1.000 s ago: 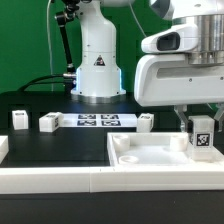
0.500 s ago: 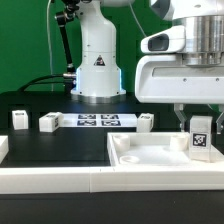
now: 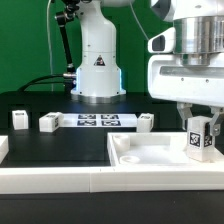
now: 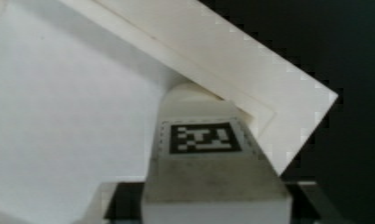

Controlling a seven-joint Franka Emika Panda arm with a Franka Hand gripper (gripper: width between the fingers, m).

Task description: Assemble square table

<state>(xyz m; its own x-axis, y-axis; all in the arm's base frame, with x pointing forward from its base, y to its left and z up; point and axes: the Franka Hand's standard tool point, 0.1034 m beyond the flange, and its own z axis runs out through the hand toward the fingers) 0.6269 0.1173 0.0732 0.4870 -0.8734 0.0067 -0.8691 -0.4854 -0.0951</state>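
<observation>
Standing upright at the near corner of the top (image 3: 150,160), at the exterior view's right, a leg (image 3: 200,143) is clamped in the gripper (image 3: 199,124). Looks like the leg-fitting step: it's lined up with that corner and being twisted in. Three spare legs (image 3: 48,122) sit well back, flanking the marker board (image 3: 97,120).
</observation>
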